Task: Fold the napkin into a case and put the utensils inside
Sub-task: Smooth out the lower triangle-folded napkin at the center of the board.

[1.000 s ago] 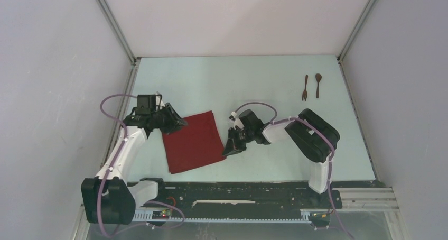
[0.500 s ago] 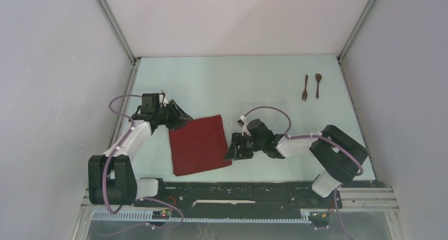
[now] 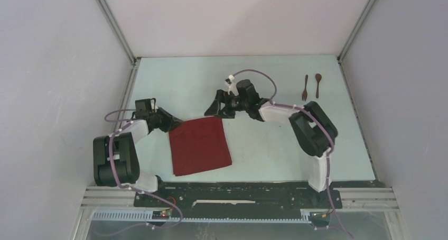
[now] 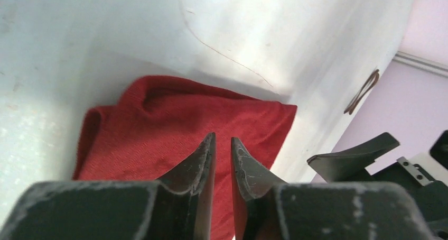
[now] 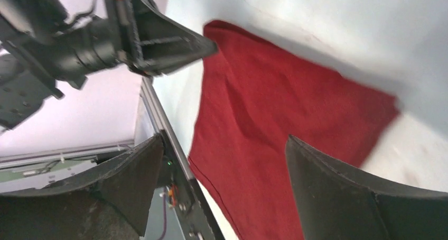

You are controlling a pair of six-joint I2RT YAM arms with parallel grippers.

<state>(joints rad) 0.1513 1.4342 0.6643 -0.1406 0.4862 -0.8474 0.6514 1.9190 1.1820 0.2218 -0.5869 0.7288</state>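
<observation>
The dark red napkin point(image 3: 199, 145) lies flat as a square on the table, with a small wrinkle by its far left corner point(image 4: 142, 92). My left gripper point(image 4: 222, 138) sits low on that corner point(image 3: 178, 125). Its jaws are drawn almost together, with red cloth showing in the slit. My right gripper point(image 5: 224, 139) hangs wide open just beyond the napkin's far right corner point(image 3: 213, 110), holding nothing. The right wrist view shows the left gripper's fingers point(image 5: 174, 44) touching the cloth's corner. The utensils, a fork point(image 3: 305, 88) and a spoon point(image 3: 318, 85), lie side by side at the far right.
White walls close in the table on the left, back and right. A metal rail point(image 3: 238, 190) with the arm bases runs along the near edge. The right arm's elbow point(image 3: 314, 129) stands right of the napkin, in front of the utensils.
My right gripper swung from the napkin's right edge to its far right corner and opened wide. My left gripper dropped onto the far left corner and its jaws narrowed. The napkin stayed put.
</observation>
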